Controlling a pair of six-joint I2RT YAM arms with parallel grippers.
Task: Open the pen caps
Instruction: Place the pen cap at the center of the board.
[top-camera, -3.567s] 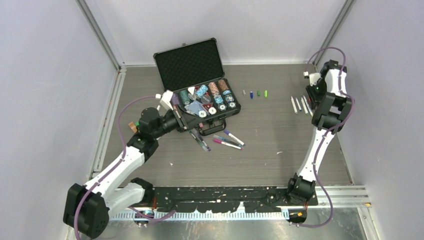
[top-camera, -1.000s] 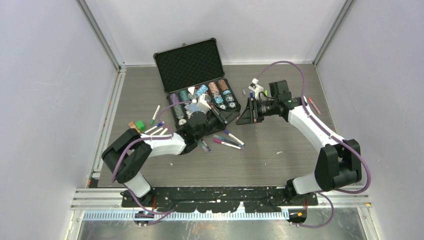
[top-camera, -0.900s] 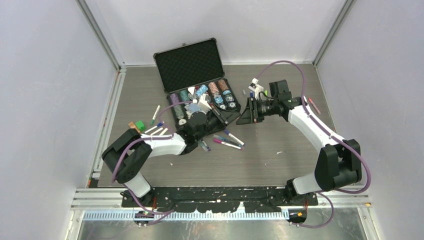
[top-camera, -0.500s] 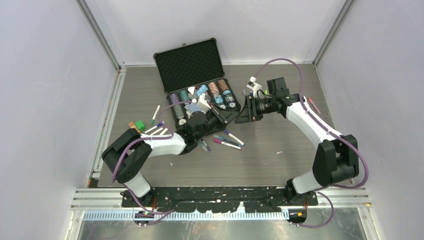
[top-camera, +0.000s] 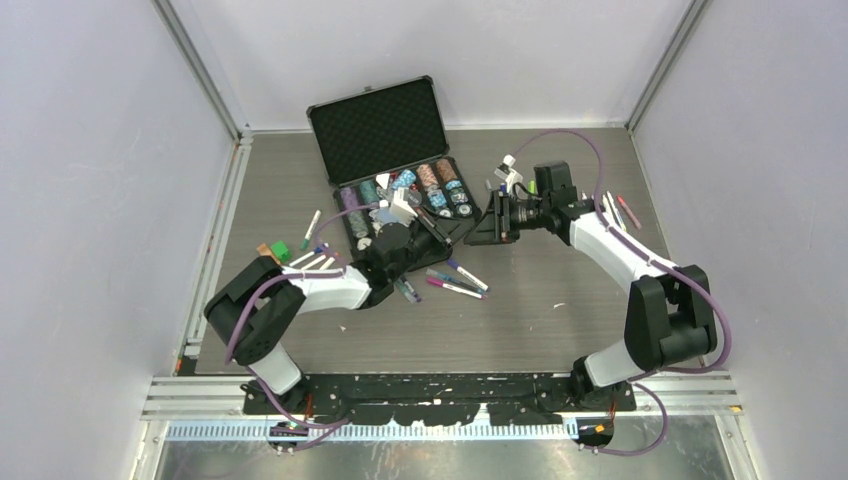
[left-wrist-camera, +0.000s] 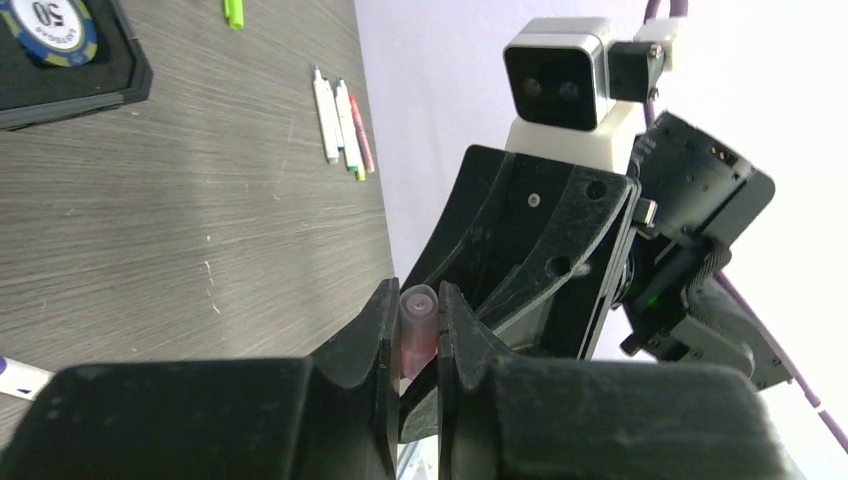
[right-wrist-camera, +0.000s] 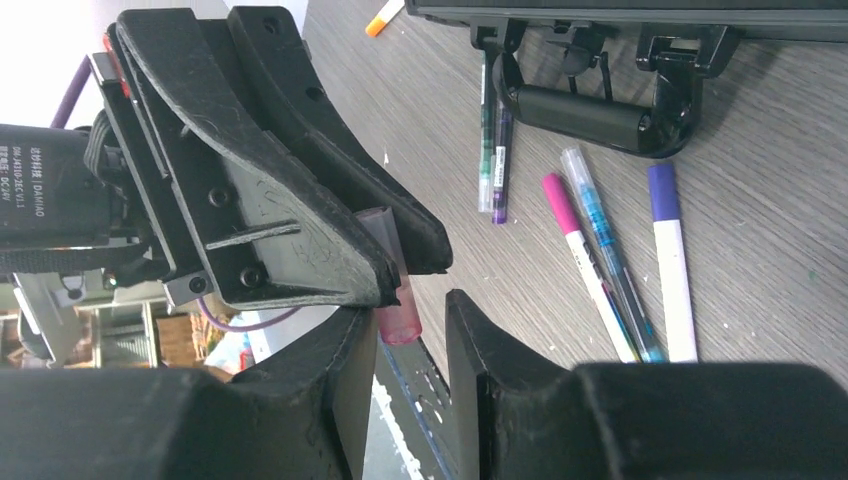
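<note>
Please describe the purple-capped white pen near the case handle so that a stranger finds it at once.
Find the open black hard case of poker chips on the grey wooden table; three slim pens lie before its handle. The wanted one is the white-barrelled pen farthest to the right. Only it has a purple cap; its neighbours are a magenta-capped pen and a clear blue pen.

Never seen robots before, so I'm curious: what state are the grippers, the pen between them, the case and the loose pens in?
left gripper: shut on pink pen
right gripper: open around the pen's pink end
pink pen: held, off the table
black case: open, lid raised
loose pens by the case: lying flat, caps on
</note>
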